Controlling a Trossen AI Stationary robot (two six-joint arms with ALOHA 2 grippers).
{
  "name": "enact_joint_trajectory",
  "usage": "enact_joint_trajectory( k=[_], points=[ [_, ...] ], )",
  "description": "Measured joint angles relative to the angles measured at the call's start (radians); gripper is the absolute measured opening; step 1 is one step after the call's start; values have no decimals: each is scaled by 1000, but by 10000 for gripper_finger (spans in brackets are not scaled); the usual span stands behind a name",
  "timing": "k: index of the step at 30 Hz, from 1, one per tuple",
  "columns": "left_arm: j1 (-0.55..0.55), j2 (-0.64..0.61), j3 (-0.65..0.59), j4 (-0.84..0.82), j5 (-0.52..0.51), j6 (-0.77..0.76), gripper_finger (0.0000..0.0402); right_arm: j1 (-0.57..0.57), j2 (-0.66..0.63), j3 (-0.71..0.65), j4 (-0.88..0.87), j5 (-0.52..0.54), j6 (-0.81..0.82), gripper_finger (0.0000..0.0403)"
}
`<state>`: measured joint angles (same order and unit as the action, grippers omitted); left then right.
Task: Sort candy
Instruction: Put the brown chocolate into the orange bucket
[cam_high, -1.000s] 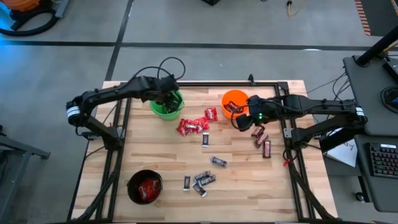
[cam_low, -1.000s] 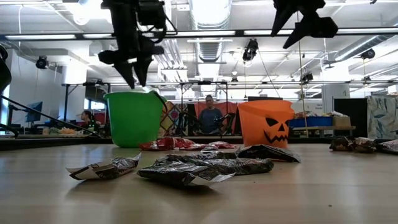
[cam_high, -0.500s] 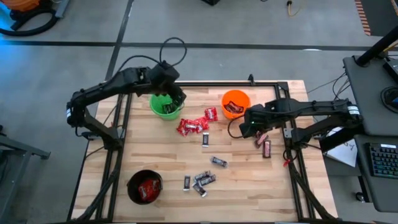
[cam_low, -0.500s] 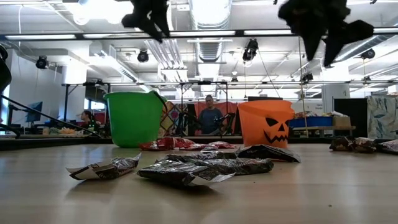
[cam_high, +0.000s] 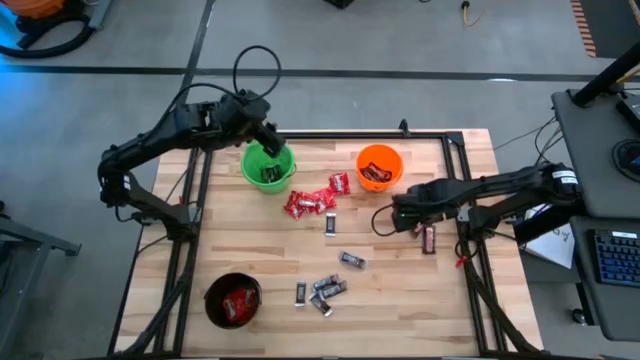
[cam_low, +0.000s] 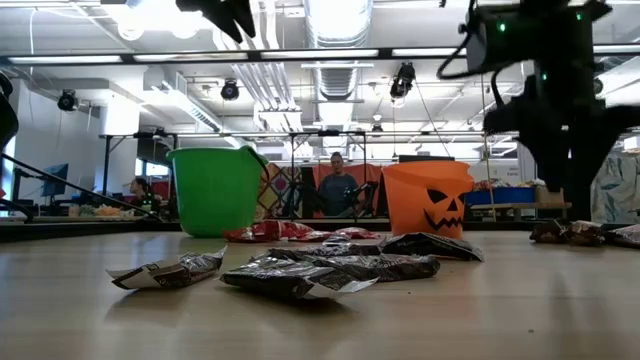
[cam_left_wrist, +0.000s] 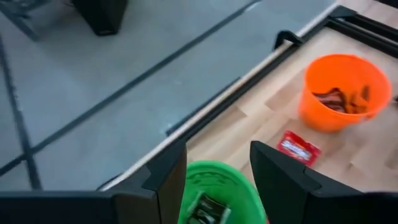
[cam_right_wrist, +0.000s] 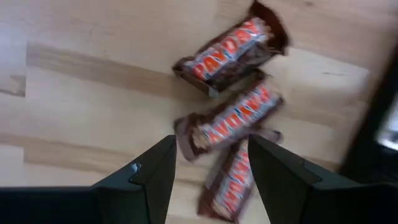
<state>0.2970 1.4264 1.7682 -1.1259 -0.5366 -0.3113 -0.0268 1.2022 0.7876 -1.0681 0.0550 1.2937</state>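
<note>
Right gripper (cam_right_wrist: 208, 163) over brown bars (cam_right_wrist: 230, 121) (jaws apart)

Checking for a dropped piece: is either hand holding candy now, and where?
Nothing is held. The left hand and right hand are both open and empty.

The wooden desk (cam_high: 400, 300) carried three round buckets: a green bucket (cam_high: 268, 167) and an orange bucket (cam_high: 379, 167) near the far edge, a black bucket (cam_high: 232, 301) at the near left corner. Loose candy lay on the boards: red packets (cam_high: 310, 202) between green and orange, black-silver bars (cam_high: 325, 288) near the middle, and brown-red bars (cam_high: 428, 238), perhaps three, toward the right edge.
</note>
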Motion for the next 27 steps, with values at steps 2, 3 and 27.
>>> enact_joint_trajectory(
  k=[2, 3, 27],
  points=[
    [0, -1, -2, 0, -27, 0, 162, 0, 1, -38, 61, 5, 15, 192],
    [0, -1, -2, 0, -34, 0, 162, 0, 5, -54, 85, 7, 27, 192],
    [1, 10, -3, 2, -41, -4, 162, -90, 182, -94, 221, 168, 67, 192]
  ],
)
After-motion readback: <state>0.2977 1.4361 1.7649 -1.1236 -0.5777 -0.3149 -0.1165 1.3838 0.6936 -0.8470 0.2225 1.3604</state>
